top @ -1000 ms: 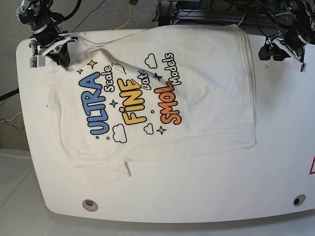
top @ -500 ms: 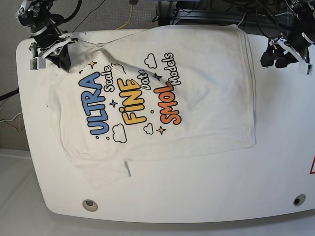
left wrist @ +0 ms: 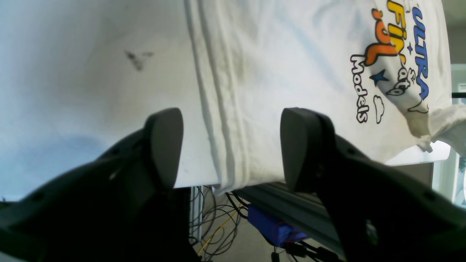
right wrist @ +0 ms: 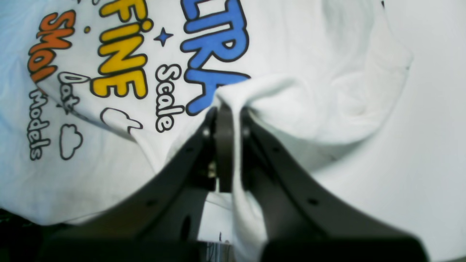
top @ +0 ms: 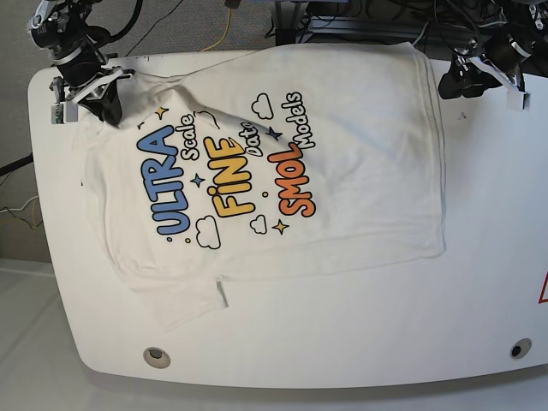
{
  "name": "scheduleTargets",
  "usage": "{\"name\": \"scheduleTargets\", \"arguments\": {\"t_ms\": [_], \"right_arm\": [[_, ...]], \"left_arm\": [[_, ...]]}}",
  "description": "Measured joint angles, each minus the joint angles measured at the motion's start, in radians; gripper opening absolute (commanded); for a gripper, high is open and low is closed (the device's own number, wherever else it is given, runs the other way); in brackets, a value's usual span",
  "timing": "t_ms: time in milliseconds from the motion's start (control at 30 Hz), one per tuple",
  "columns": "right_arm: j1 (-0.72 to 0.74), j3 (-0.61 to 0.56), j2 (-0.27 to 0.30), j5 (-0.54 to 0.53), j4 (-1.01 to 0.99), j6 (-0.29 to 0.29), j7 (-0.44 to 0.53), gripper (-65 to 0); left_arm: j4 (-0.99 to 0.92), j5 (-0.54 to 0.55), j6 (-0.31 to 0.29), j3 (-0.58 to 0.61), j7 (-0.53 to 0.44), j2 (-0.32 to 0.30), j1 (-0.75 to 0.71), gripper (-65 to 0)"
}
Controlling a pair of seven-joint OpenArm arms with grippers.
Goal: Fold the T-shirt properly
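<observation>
The T-shirt [top: 274, 163] lies print-up across the white table [top: 360, 342], with blue "ULTRA", yellow "FINE" and orange "SMOL" showing. My right gripper [top: 107, 101] sits at the shirt's far left corner. In the right wrist view it [right wrist: 227, 112] is shut on a raised pinch of white cloth [right wrist: 276, 94] beside the blue letters. My left gripper [top: 455, 81] hovers at the far right, just off the shirt's hem corner. In the left wrist view it [left wrist: 229, 145] is open, and the stitched hem [left wrist: 225, 120] appears between its fingers, unpinched.
The table's far edge runs right under my left gripper, with cables [left wrist: 214, 218] and a blue box [left wrist: 271, 225] below it. Two round holes [top: 156, 357] [top: 520, 348] sit near the table's front edge. Bare tabletop lies right of the hem.
My left gripper has moved left toward the shirt's hem corner, still open. The right gripper keeps its hold and has barely shifted.
</observation>
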State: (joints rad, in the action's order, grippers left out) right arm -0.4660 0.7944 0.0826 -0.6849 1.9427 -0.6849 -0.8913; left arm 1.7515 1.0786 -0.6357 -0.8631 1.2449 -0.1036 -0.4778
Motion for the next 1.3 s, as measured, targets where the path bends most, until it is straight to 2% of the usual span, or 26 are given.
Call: {"name": "scheduleTargets", "arguments": {"t_ms": [133, 267, 767, 967, 1300], "right_arm": [[0.0, 0.0, 0.0, 0.0, 0.0, 0.0, 0.0, -65.0], [0.0, 0.0, 0.001, 0.0, -0.001, 0.0, 0.0, -65.0], [0.0, 0.0, 0.018, 0.0, -0.001, 0.0, 0.0, -65.0], [0.0, 0.0, 0.018, 0.0, -0.001, 0.0, 0.0, -65.0], [-0.001, 0.003, 0.018, 0.0, -0.001, 0.0, 0.0, -65.0]], "left_arm": [[0.0, 0.004, 0.002, 0.001, -0.004, 0.0, -0.014, -26.2], [0.0, 0.003, 0.047, -0.002, -0.004, 0.014, -0.033, -26.2], [-0.004, -0.006, 0.134, 0.045, -0.003, 0.056, -0.037, -26.2], [-0.068, 0.001, 0.192, 0.085, -0.008, 0.061, -0.028, -26.2], [-0.172, 0.068, 0.196, 0.1, -0.054, 0.052, -0.013, -26.2]]}}
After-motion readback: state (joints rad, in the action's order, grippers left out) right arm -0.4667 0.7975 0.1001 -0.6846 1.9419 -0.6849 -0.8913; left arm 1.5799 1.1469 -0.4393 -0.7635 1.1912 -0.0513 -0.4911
